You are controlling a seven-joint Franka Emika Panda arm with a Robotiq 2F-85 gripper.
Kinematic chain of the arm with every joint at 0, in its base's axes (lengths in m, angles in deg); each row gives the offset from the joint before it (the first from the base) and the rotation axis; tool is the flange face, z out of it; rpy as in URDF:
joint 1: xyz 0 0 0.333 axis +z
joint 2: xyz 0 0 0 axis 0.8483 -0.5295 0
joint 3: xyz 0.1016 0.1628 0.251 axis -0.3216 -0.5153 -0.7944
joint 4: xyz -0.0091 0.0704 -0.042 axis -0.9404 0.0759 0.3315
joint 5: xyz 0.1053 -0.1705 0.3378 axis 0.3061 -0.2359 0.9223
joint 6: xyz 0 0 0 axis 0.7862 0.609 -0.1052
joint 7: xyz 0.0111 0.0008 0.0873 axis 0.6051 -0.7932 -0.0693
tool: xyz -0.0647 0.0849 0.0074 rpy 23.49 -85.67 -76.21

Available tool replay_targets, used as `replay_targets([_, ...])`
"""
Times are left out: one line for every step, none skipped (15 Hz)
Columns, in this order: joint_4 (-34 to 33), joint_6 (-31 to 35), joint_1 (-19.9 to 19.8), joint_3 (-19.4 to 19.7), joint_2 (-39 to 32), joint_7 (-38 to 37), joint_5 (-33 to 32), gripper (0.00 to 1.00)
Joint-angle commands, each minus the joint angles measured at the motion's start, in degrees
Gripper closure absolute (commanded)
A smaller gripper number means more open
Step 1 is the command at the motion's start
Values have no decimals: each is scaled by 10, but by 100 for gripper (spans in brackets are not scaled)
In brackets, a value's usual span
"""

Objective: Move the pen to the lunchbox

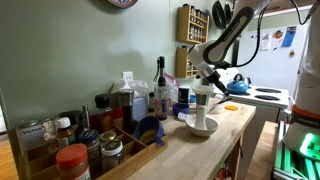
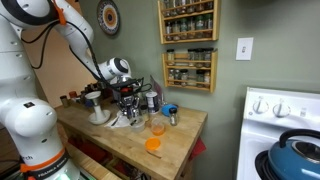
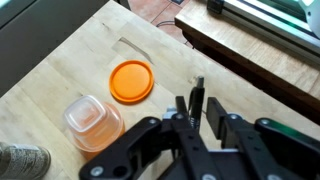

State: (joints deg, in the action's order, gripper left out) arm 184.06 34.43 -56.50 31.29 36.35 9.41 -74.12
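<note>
The pen [image 3: 197, 98] is a thin dark stick that stands between my gripper's fingers [image 3: 198, 112] in the wrist view and pokes out past them. The gripper is opening around it above the wooden counter. The lunchbox [image 3: 93, 122] is a clear, orange-tinted plastic tub, open, to the left of the gripper. Its round orange lid [image 3: 131, 80] lies flat on the counter beside it. In an exterior view the gripper [image 2: 130, 102] hangs left of the tub [image 2: 157, 127] and the lid [image 2: 152, 145].
A white cup in a bowl [image 1: 201, 112] stands under the arm. Bottles and jars [image 1: 120, 105] crowd the back of the counter [image 3: 60, 70]. A spice rack [image 2: 189, 68] hangs on the wall. The stove [image 2: 280, 115] stands past the counter's edge.
</note>
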Motion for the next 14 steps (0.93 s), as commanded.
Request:
replay_targets([-9, 9, -3, 4, -13, -8, -10, 39])
replay_targets([-8, 11, -3, 5, -6, -10, -7, 32])
replay_targets([-6, 14, -4, 5, 3, -8, 1, 23])
replay_targets([-2, 22, -6, 7, 19, 4, 20, 16])
replay_targets([2, 30, -8, 9, 33, 15, 38, 8])
replay_targets([7, 33, -10, 12, 48, 16, 50, 2])
replay_targets([15, 43, -15, 18, 66, 30, 76, 0])
replay_targets([21, 53, -18, 23, 82, 44, 102, 0])
replay_targets([28, 56, -20, 29, 100, 73, 130, 0])
replay_targets([34, 56, -21, 36, 117, 102, 156, 0])
replay_targets([40, 58, -22, 44, 133, 129, 180, 0])
replay_targets([47, 59, -21, 53, 146, 157, 203, 0])
replay_targets([7, 35, -16, 40, 98, 109, 163, 0])
replay_targets([13, 36, -17, 47, 113, 129, 178, 1])
